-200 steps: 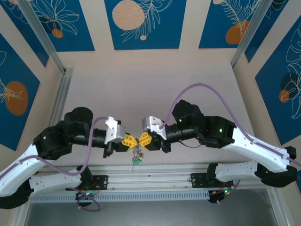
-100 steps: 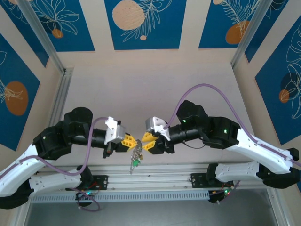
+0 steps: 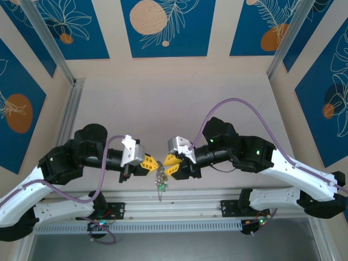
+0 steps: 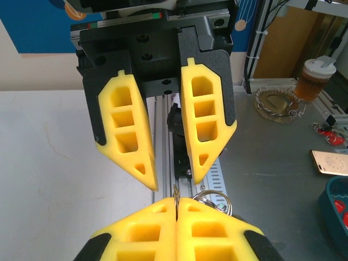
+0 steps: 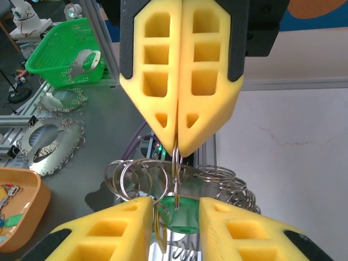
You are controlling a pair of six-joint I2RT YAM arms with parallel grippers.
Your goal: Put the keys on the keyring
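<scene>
My left gripper [image 3: 151, 162] is shut on the keyring [image 5: 175, 166], a thin wire loop pinched edge-on between its yellow fingertips [image 4: 175, 202]. Below it hang several small steel rings [image 5: 135, 176] and the keys, one with a green tag [image 5: 184, 215]; in the top view this bundle [image 3: 161, 180] dangles between the two arms. My right gripper [image 3: 169, 166] faces the left one, open, a little apart from it. In the right wrist view its gripper [image 5: 175, 204] straddles the wire and the green tag without touching them. The left wrist view has the right gripper [image 4: 175, 182] open just beyond the pinched wire.
Both grippers hover over the table's near edge, above the aluminium rail [image 3: 163, 209]. Beyond it lies a grey bench with a green basket [image 5: 64, 51], an orange tray [image 5: 16, 209], ring chains [image 5: 49, 138], a phone [image 4: 329, 162] and a cup [image 4: 314, 79].
The right gripper has opened and drawn back a little to the right. The key bundle swung out sideways and now hangs straight down from the left gripper, which has stayed put.
</scene>
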